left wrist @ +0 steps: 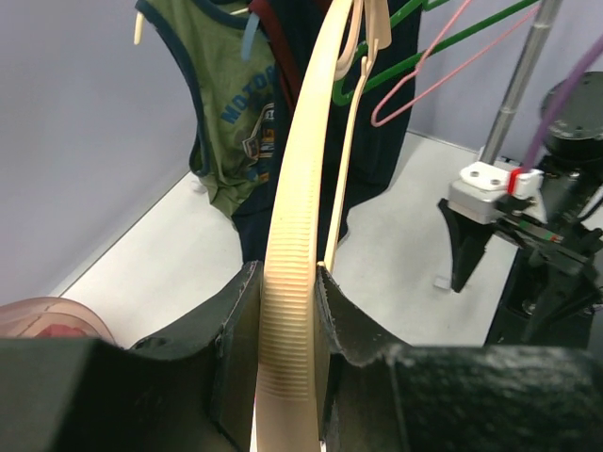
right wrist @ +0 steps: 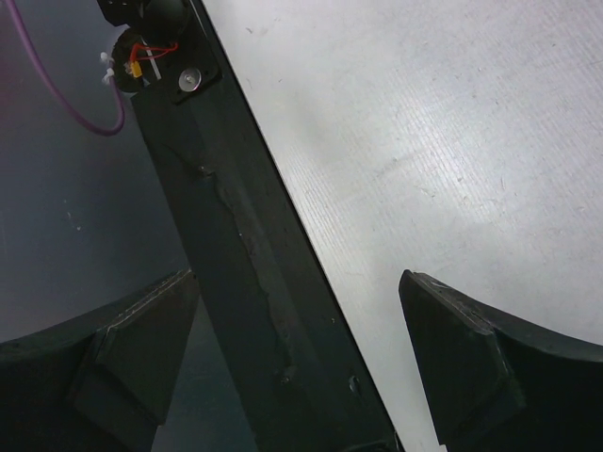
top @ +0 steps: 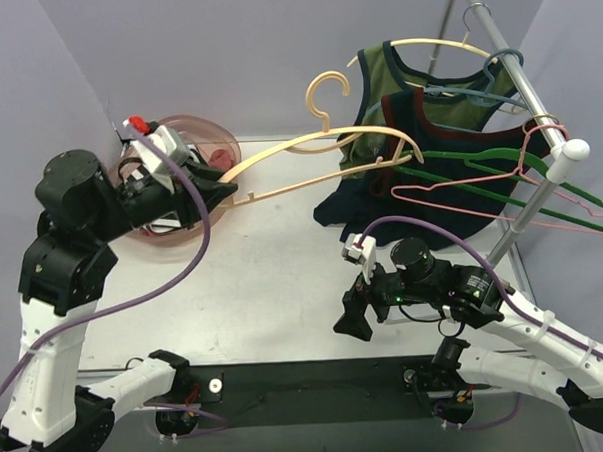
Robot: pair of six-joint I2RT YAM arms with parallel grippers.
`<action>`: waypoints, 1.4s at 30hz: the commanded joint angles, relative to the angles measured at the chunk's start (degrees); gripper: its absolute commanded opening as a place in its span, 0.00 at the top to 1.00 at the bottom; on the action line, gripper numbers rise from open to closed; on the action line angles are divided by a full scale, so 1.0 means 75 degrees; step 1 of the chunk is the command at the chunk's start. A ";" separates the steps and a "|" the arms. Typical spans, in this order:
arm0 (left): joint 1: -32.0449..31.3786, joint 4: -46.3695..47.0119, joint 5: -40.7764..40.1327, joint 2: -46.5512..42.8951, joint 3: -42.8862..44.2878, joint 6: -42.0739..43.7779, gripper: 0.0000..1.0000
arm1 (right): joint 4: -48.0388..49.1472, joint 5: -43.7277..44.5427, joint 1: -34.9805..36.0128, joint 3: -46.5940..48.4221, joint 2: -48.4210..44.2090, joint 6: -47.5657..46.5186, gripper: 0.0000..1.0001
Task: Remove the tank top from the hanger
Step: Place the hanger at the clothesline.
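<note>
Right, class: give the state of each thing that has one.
left fingers: shut on cream hanger
right fingers: open, empty
cream hanger: off the rail, hook free
green tank top: hanging from rail
navy tank top: hanging from rail
green hanger: on rail, bare
pink hanger: on rail, bare

**Lilac walls [top: 223, 39] around a white table [top: 274, 287]**
Plain pale-purple panels close in the back and both sides, meeting in a seam at the rear left. The tabletop is matte, with faint scuffs and a fine grain in the right wrist view. A black strip [top: 318, 380] runs along its near edge. A metal clothes rack [top: 521, 219] stands at the right rear. The light is even and the shadows are soft.
</note>
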 commanded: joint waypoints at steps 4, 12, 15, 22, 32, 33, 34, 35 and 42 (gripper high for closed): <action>-0.0027 0.1309 -0.0522 0.0857 0.0344 0.0447 1.00 | 0.0015 -0.0248 0.0096 0.0368 -0.0007 -0.0096 0.07; -0.0027 0.1380 -0.1271 0.1151 0.0719 0.0821 1.00 | -0.0078 -0.0365 0.0119 0.0380 0.0087 -0.0131 0.07; -0.0015 0.1310 -0.1389 0.1116 0.0743 0.0974 1.00 | -0.0078 -0.0377 0.0119 0.0415 0.0098 -0.0201 0.07; -0.0015 0.1286 -0.1062 0.1362 0.0977 0.0951 1.00 | -0.0078 -0.0517 0.0142 0.0614 0.0345 -0.0213 0.07; -0.0027 0.1791 0.0754 0.1069 0.0227 0.0553 1.00 | -0.0078 -0.0494 0.0166 0.0485 0.0403 -0.0190 0.07; -0.0027 0.1697 0.0859 0.1127 0.0285 0.0541 1.00 | -0.0078 -0.0494 0.0177 0.0497 0.0450 -0.0166 0.07; -0.0027 0.1546 0.0919 0.1162 0.0286 0.0541 1.00 | -0.0078 -0.0494 0.0189 0.0509 0.0462 -0.0178 0.07; -0.0027 0.1532 0.1012 0.1174 0.0274 0.0495 1.00 | -0.0078 -0.0506 0.0201 0.0532 0.0473 -0.0155 0.07; -0.0495 0.2457 0.1060 0.1420 -0.0136 0.0119 1.00 | -0.0078 -0.0506 0.0259 0.0626 0.0590 -0.0154 0.07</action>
